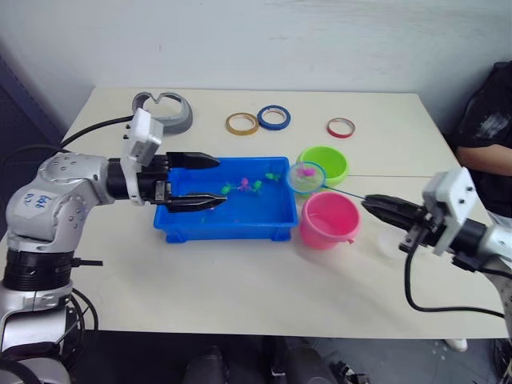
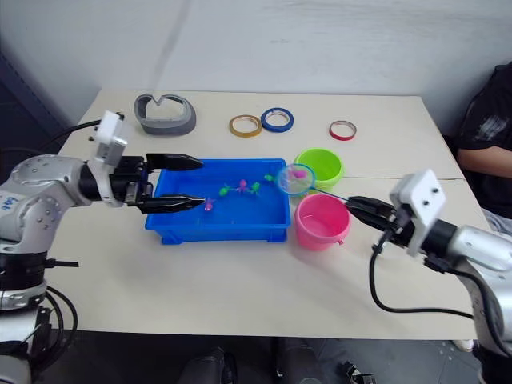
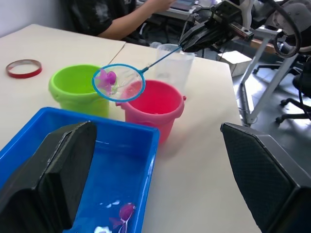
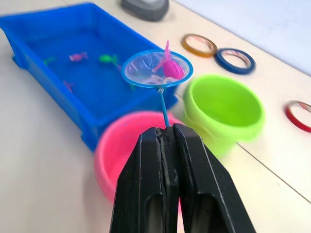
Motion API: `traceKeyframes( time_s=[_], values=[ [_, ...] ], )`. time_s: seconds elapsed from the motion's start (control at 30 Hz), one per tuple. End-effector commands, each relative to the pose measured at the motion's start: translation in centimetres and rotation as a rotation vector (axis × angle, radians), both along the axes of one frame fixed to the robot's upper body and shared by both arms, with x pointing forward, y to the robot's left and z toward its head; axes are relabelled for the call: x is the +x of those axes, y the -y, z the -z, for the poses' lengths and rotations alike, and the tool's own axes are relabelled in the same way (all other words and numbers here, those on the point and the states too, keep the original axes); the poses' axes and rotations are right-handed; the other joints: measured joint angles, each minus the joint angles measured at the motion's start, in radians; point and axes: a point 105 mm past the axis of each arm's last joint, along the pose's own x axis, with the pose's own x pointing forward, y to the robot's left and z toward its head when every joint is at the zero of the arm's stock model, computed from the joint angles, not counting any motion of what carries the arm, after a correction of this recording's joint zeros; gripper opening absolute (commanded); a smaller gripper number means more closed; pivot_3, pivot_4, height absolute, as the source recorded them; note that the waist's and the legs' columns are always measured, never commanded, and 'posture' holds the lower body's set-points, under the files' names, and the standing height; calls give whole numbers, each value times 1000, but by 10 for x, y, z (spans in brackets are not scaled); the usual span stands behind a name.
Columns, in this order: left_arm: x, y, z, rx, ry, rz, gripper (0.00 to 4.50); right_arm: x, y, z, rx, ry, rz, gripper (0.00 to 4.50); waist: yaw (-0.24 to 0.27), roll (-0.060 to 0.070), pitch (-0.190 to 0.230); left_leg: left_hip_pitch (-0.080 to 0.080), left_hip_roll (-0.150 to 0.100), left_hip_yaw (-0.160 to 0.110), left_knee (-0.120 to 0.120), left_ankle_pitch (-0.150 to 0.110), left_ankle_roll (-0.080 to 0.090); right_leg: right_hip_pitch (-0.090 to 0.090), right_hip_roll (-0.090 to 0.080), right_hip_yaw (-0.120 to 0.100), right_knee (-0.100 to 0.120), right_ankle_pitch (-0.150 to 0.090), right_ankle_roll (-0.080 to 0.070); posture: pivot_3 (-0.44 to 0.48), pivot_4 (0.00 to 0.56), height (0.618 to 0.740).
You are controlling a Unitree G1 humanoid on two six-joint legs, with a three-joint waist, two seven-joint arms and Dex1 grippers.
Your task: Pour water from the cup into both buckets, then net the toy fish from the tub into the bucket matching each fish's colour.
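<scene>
The blue tub point(image 1: 224, 228) sits mid-table and holds several tiny pink and green toy fish point(image 1: 242, 186). To its right stand the lime green bucket point(image 1: 324, 164) and, nearer me, the pink bucket point(image 1: 328, 220). My right gripper point(image 1: 376, 206) is shut on the net's thin handle. The blue net hoop point(image 1: 306, 178) hangs above the tub's right end, beside both buckets, with a pink fish point(image 4: 167, 68) in it. My left gripper point(image 1: 220, 181) is open over the tub's left end, holding nothing. The clear cup point(image 3: 174, 65) stands to the right of the pink bucket, near my right arm.
Yellow point(image 1: 242, 123), blue point(image 1: 274, 118) and red point(image 1: 341, 127) tape rolls lie along the back of the table, with a grey curved object point(image 1: 164, 112) at back left. A person in a dark top point(image 1: 488, 128) sits at the right edge.
</scene>
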Motion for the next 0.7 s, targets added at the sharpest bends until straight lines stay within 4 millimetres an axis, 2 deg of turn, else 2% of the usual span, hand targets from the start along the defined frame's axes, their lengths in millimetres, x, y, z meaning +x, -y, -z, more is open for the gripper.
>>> traceKeyframes(
  time_s=[0.03,0.2,0.3,0.43,0.57,0.7],
  values=[
    [3,6,-7,3,43,46,4466,-15,11,-14,-81,101,43,0,-1,0,0,0,0,0,0,0,0,0,0,0,0,0,0,0,150,740],
    [9,19,-7,-8,45,104,4466,-33,20,-3,-321,192,54,0,6,0,0,1,0,1,0,0,0,0,2,3,1,0,0,0,150,740],
    [10,23,-7,-8,46,127,4466,-34,21,-1,-431,266,59,0,6,0,0,2,0,1,0,0,0,0,3,5,1,0,1,0,150,740],
    [12,25,-6,-9,48,137,4466,-34,18,3,-759,435,-17,0,8,0,0,3,-1,2,0,0,0,0,4,8,1,0,1,0,150,740],
    [12,25,-7,-10,51,135,4466,-31,24,6,-1040,590,-86,0,8,0,0,3,-1,3,0,0,0,0,4,9,1,1,1,0,150,740],
    [12,25,-7,-9,54,131,4466,-28,24,4,-1190,729,-149,0,9,0,0,3,-1,4,0,0,0,0,4,10,1,1,1,0,150,740]
  ],
)
